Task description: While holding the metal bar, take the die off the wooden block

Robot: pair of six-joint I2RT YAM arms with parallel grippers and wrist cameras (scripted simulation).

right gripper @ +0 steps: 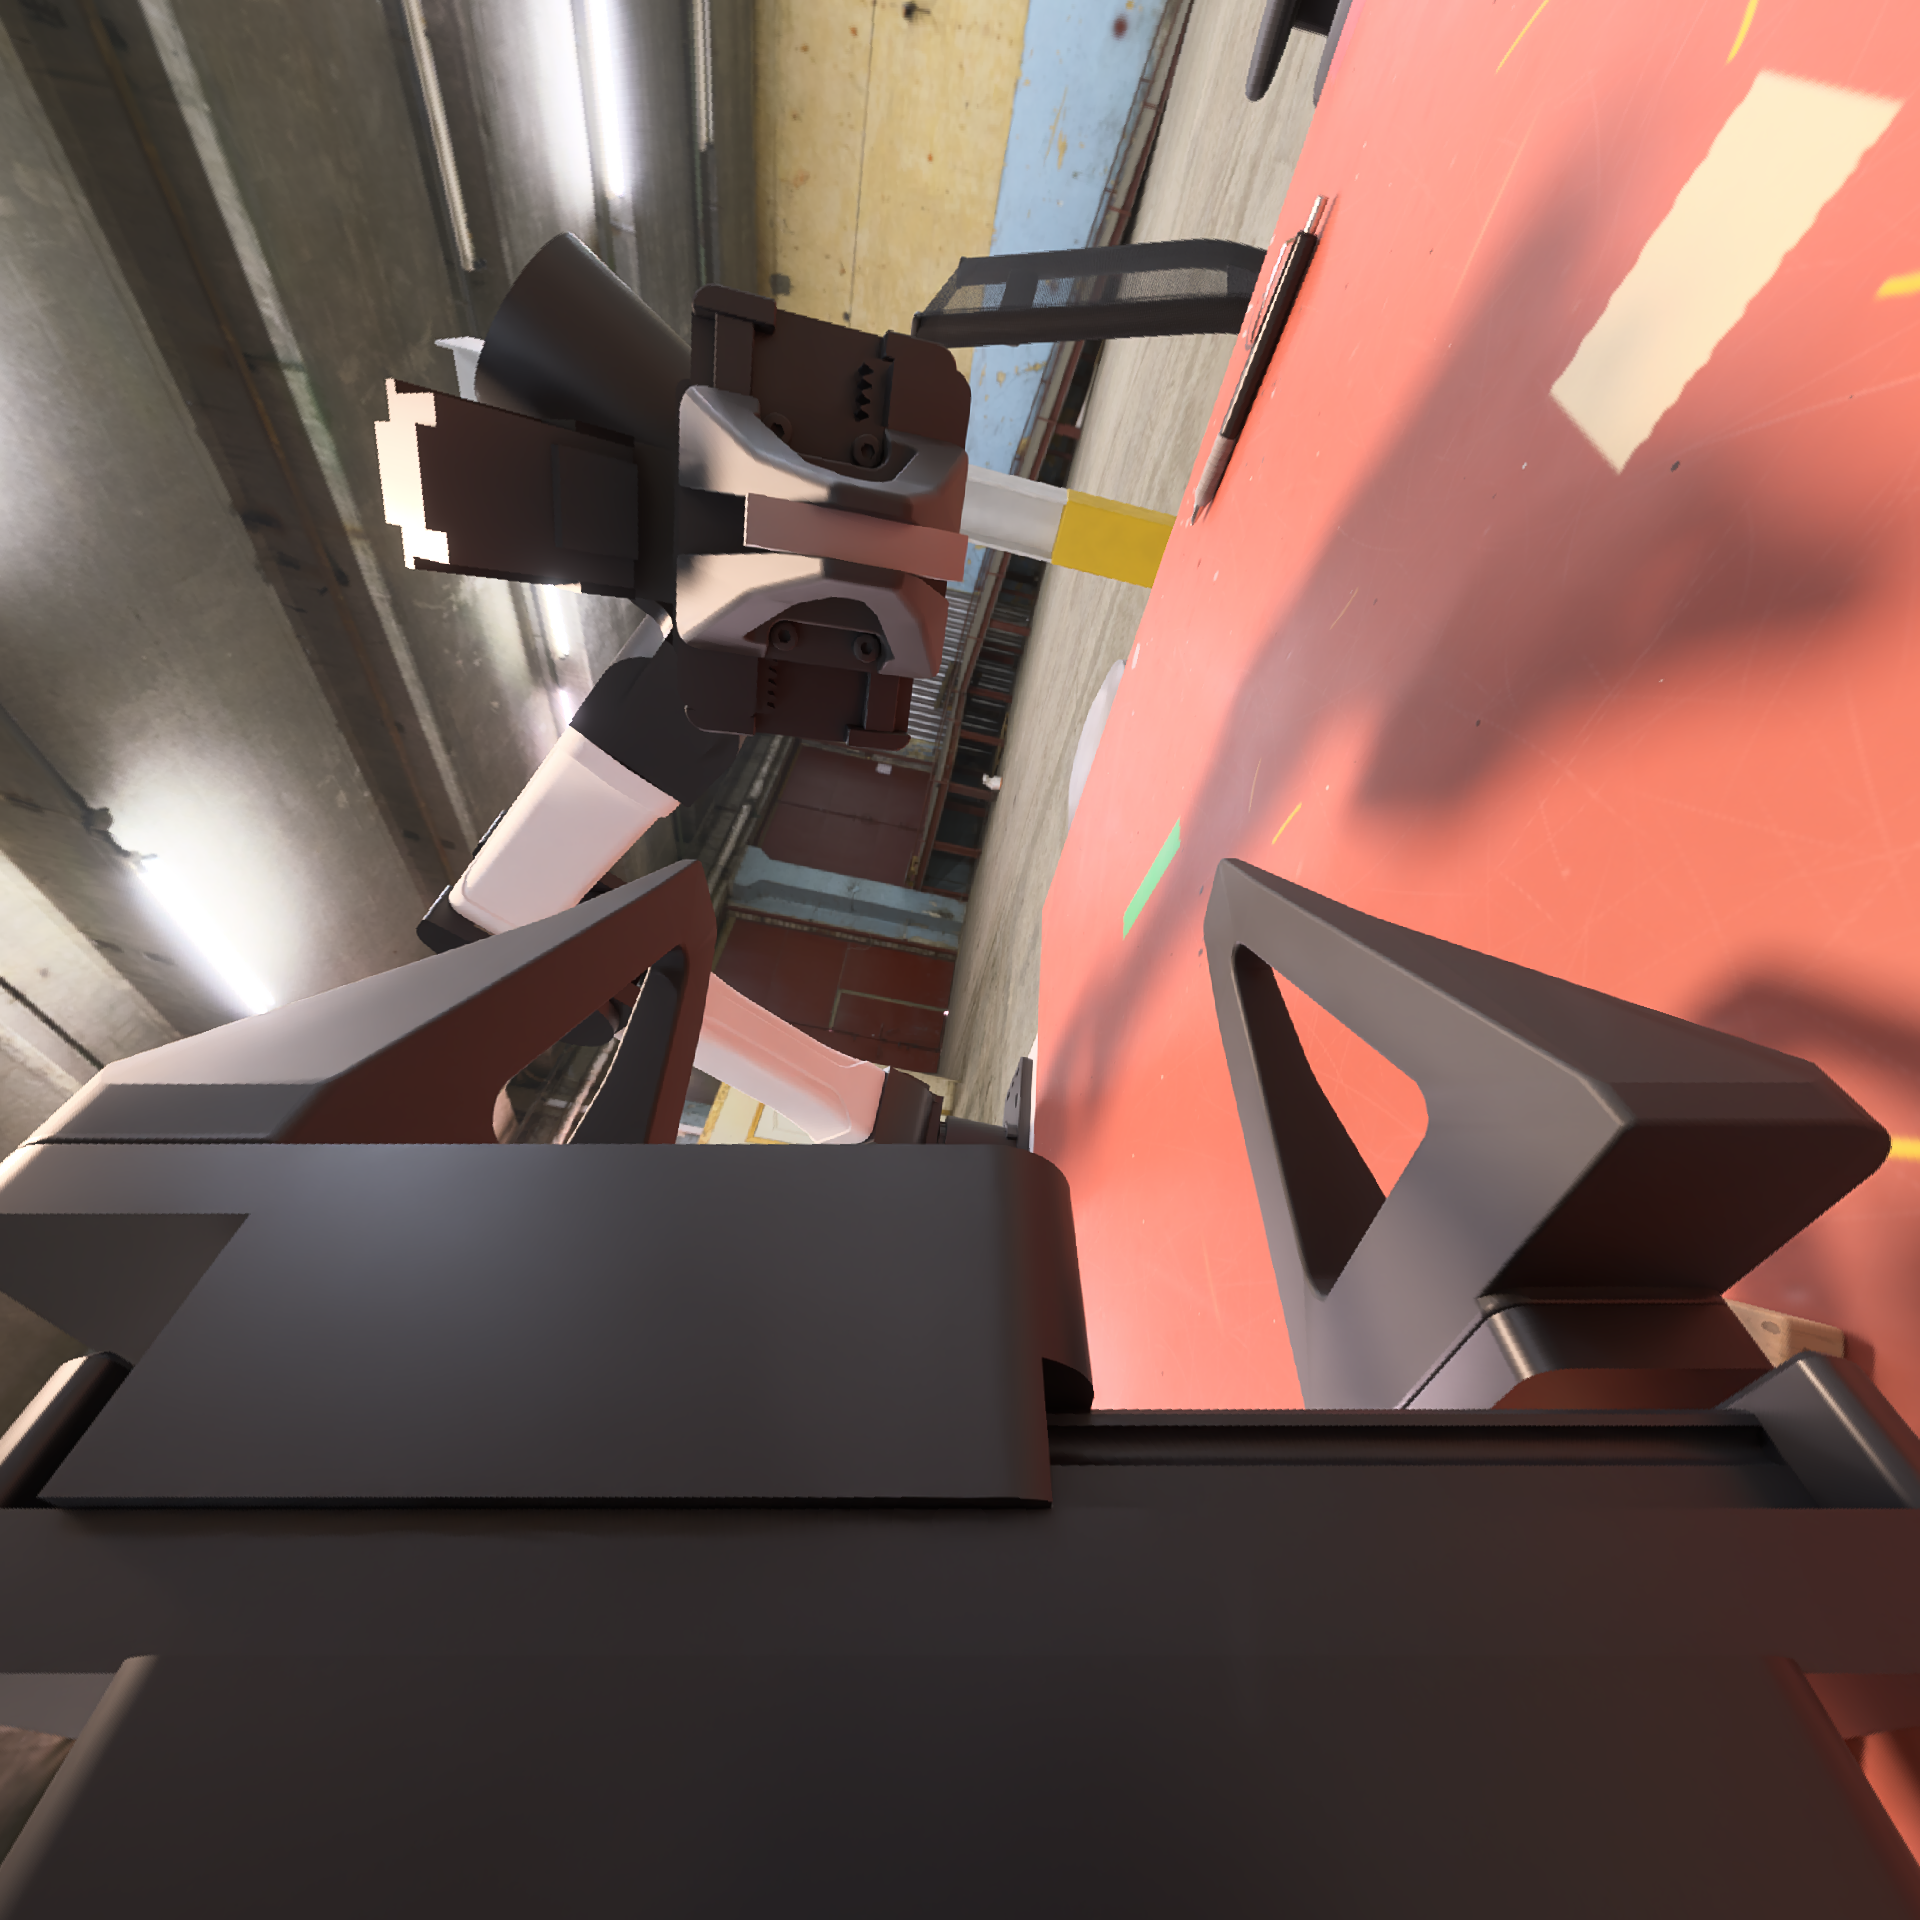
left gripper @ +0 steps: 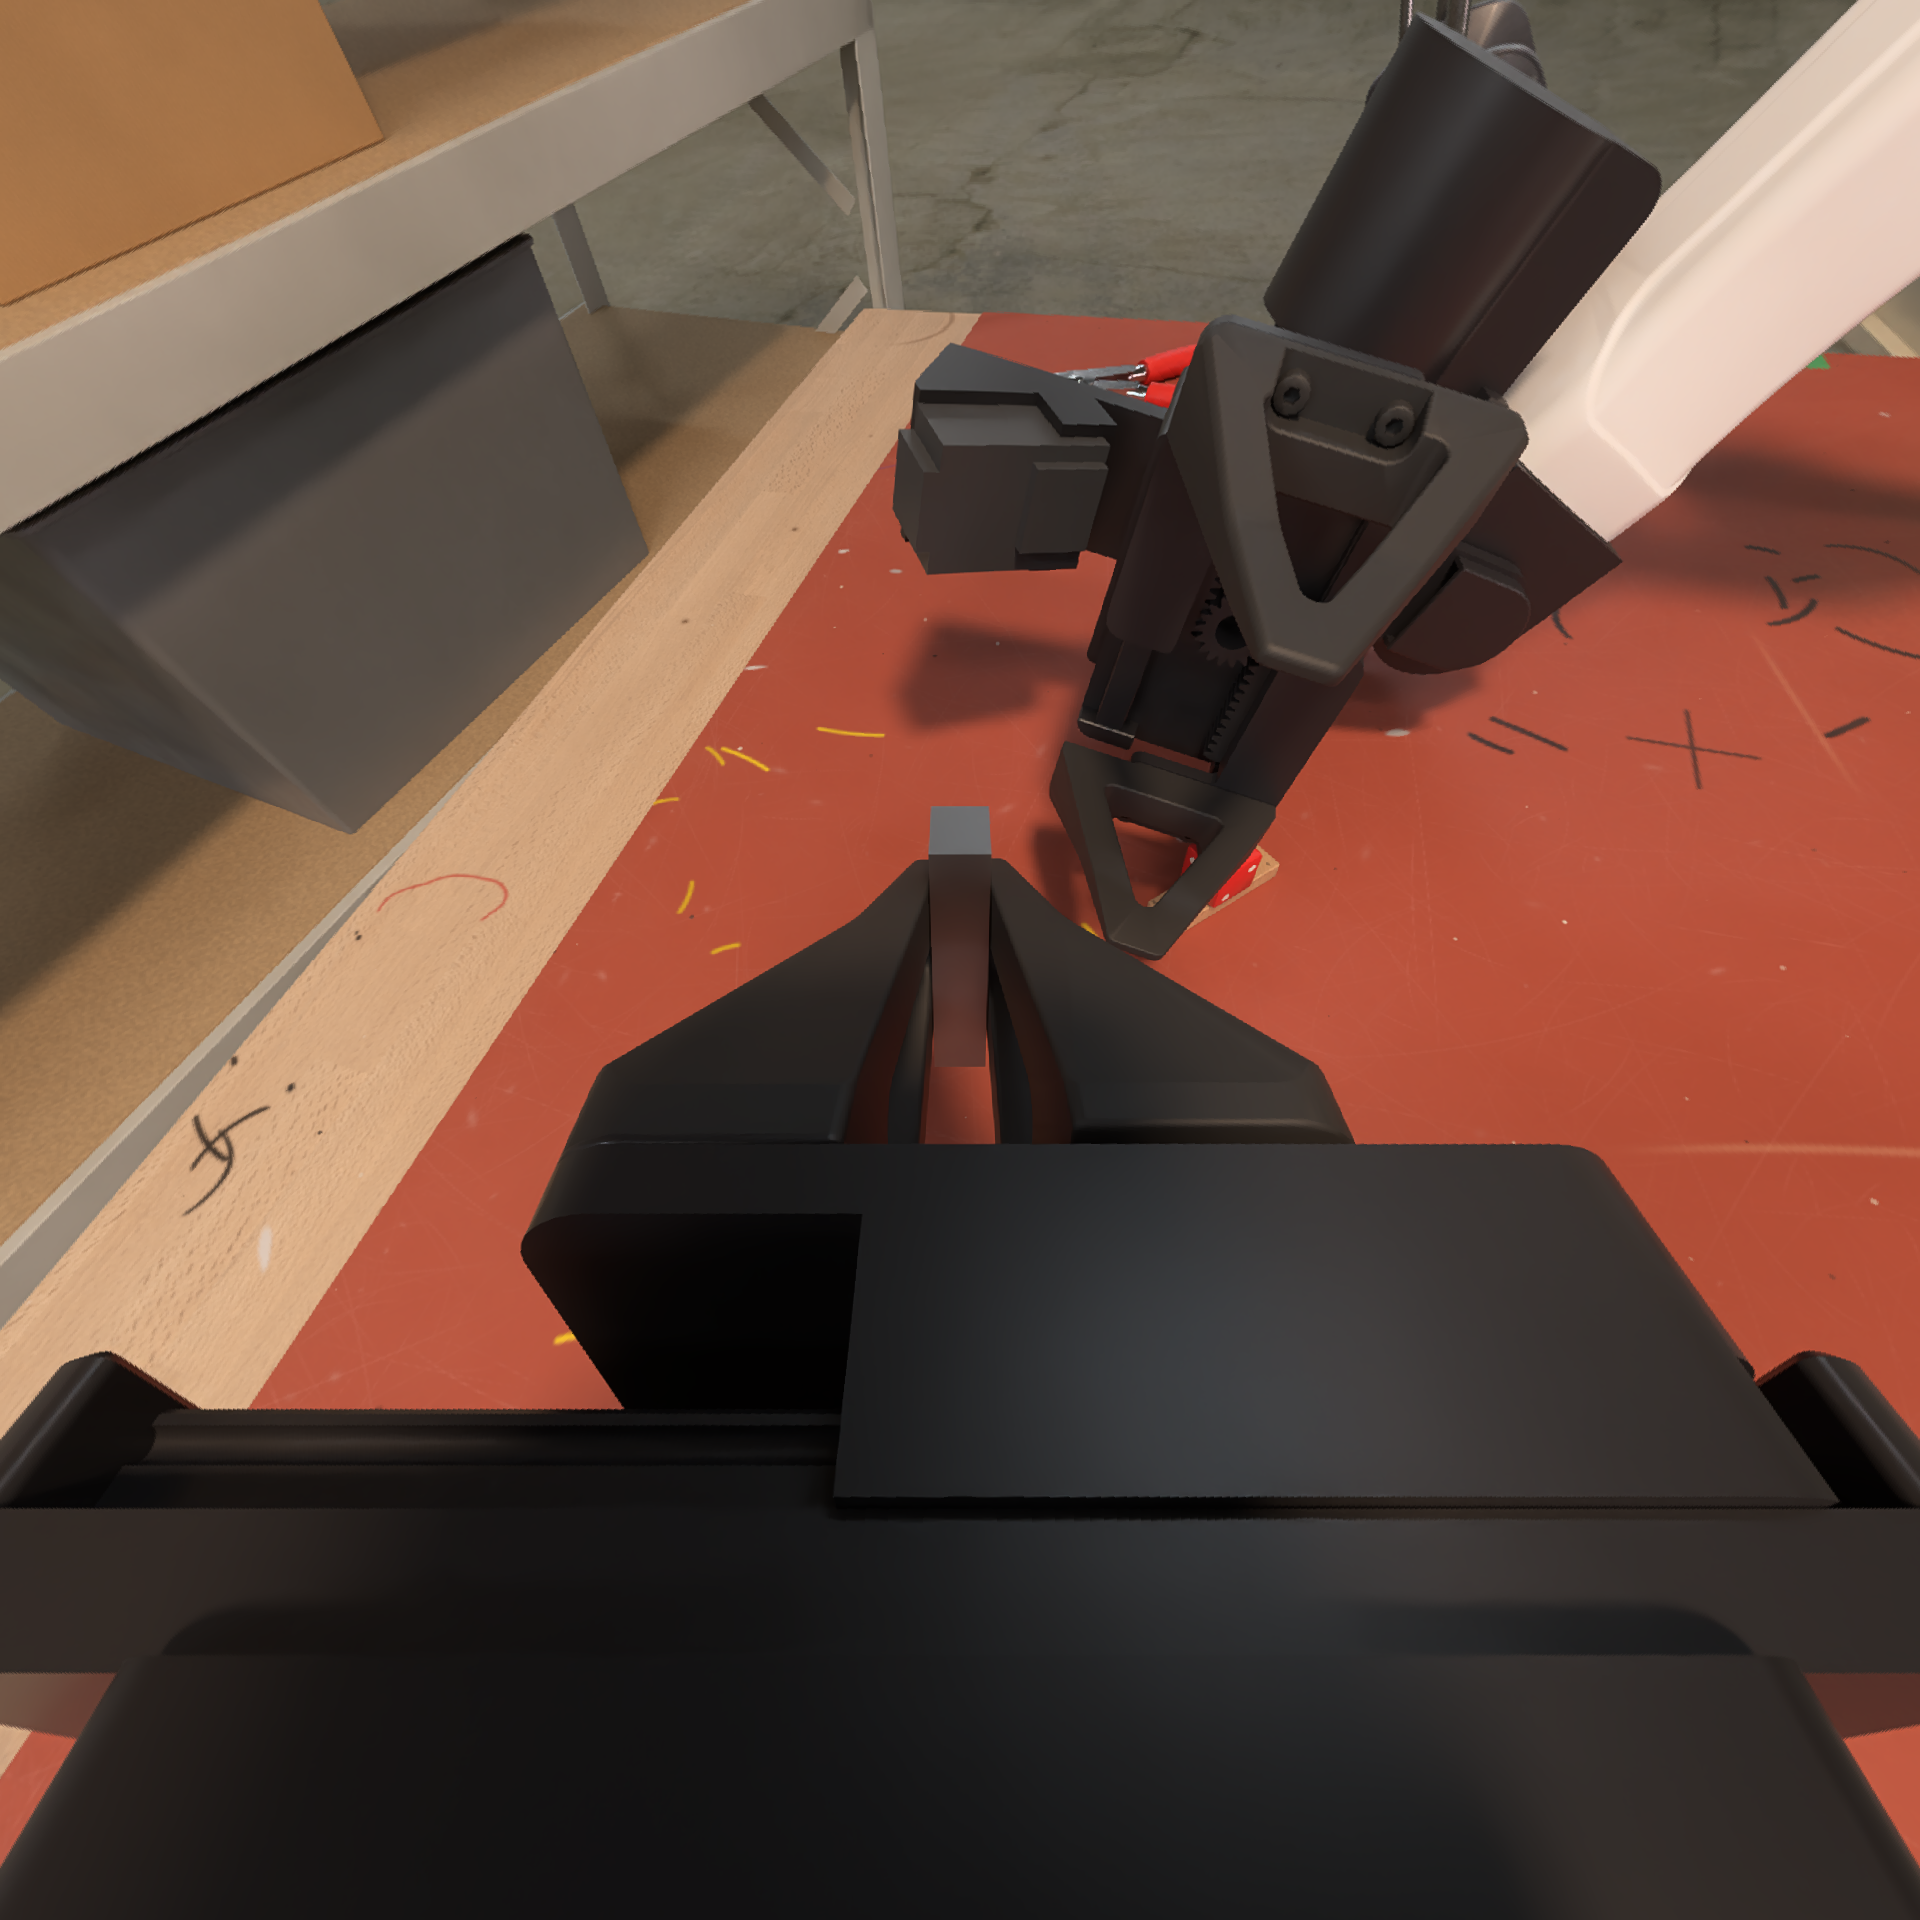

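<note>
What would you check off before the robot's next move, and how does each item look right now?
1. Metal bar clamped in the left gripper: ok, fingers closed on both sides.
2. Bar's lower end off the red mat: ok; it is held clear above the surface.
3. Right gripper open: ok, wide gap in the right wrist view.
4. Right gripper down at the red die: not yet; it is still above the die, pointing sideways.
5. Die centred between the fingers: not yet; a finger covers most of it.
6. Die resting on the wooden block: cannot tell; only slivers show.
</note>
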